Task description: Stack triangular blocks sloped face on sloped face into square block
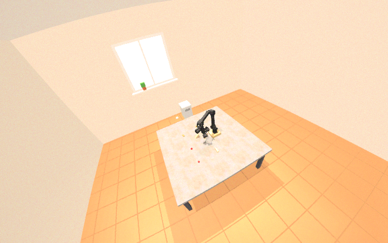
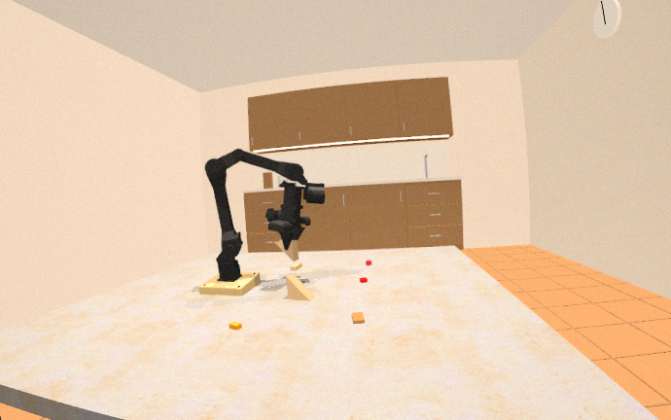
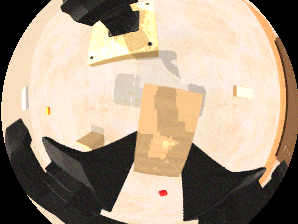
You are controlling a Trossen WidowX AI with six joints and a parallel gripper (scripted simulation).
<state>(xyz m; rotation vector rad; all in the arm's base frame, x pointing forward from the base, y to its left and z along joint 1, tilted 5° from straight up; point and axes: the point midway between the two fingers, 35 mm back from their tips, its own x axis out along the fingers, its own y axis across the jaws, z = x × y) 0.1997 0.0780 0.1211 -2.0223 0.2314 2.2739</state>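
My gripper is shut on a light wooden triangular block. It holds the block in the air, above the table top. The held block's narrow end points down in the exterior view, and its sloped edge runs from upper left to lower right. The other triangular block rests on the table, its slope falling to the right in the exterior view. In the wrist view it lies left of the held block, with a gap between them.
The robot's wooden base stands near the blocks. A pale small block, an orange block, a yellow-orange piece and two red pieces lie around on the table.
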